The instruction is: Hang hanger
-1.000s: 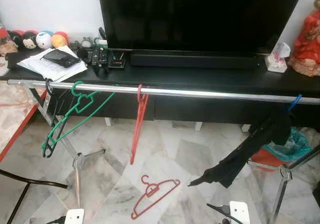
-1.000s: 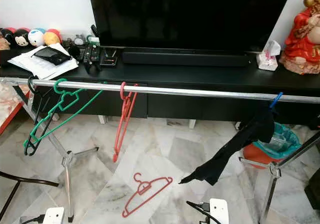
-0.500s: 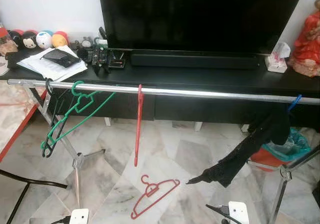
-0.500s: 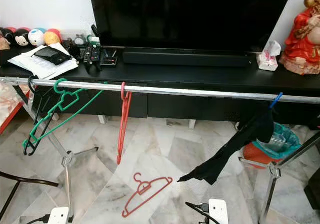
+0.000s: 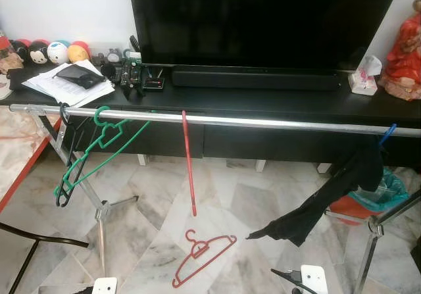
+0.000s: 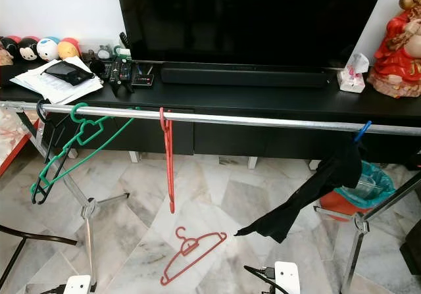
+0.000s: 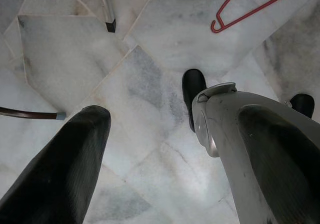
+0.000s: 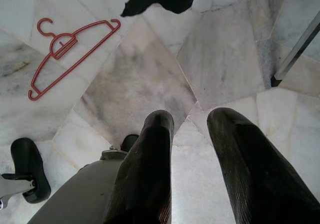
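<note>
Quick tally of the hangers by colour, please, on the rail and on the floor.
Red hanger: 2, one on the rail, one on the floor
Green hanger: 1
Black hanger: 1
Blue hanger: 1, only its hook visible
Total: 5

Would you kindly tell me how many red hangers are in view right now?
2: one red hanger hangs edge-on from the rail, right of the green hanger; another red hanger lies on the floor below it.

Red hanger (image 5: pixel 200 260) flat on marble floor; second red hanger (image 5: pixel 188 166) hooked on rail (image 5: pixel 276 123).
</note>
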You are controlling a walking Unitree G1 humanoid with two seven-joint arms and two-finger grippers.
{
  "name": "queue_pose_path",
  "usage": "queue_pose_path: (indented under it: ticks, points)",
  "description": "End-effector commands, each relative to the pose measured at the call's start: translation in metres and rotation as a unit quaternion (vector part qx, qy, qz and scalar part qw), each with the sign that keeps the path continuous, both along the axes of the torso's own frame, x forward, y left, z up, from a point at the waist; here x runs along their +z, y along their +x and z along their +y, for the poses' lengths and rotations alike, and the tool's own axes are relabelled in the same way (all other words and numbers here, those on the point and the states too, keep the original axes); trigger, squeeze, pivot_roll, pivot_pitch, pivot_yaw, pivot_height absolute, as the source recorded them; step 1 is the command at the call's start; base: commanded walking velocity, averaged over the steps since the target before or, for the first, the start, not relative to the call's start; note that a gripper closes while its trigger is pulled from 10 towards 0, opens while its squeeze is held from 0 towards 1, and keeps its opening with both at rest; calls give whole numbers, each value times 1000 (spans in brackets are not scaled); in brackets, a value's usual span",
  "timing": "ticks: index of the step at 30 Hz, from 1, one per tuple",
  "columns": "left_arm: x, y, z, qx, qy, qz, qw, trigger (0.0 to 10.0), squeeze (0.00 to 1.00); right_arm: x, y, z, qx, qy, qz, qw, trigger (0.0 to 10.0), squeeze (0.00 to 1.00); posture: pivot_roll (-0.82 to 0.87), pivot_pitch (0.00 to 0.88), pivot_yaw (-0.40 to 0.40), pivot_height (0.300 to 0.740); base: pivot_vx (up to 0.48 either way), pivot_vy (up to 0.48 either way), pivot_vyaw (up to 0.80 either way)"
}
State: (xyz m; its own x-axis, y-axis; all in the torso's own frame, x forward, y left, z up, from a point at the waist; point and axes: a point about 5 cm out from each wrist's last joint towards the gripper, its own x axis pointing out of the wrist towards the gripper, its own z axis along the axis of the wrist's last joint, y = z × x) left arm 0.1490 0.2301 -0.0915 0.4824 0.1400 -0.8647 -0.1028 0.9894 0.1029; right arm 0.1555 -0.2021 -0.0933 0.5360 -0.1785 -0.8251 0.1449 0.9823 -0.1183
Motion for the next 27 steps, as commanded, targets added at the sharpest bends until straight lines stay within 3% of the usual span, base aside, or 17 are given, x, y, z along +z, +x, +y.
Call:
queue_pose_path:
  ticks: [1,27]
  points:
    - [0,-1,3,-8,9,6,1000,10000,0,0,0,-1,-1,-2,0,1000,10000,0,-123,0,-35,740,0,0,0]
    - [2,3,3,-8,3,1,1000,10000,0,2,5,-1,-14,0,-3,1000,10000,0,-124,0,-34,740,-295,0,0]
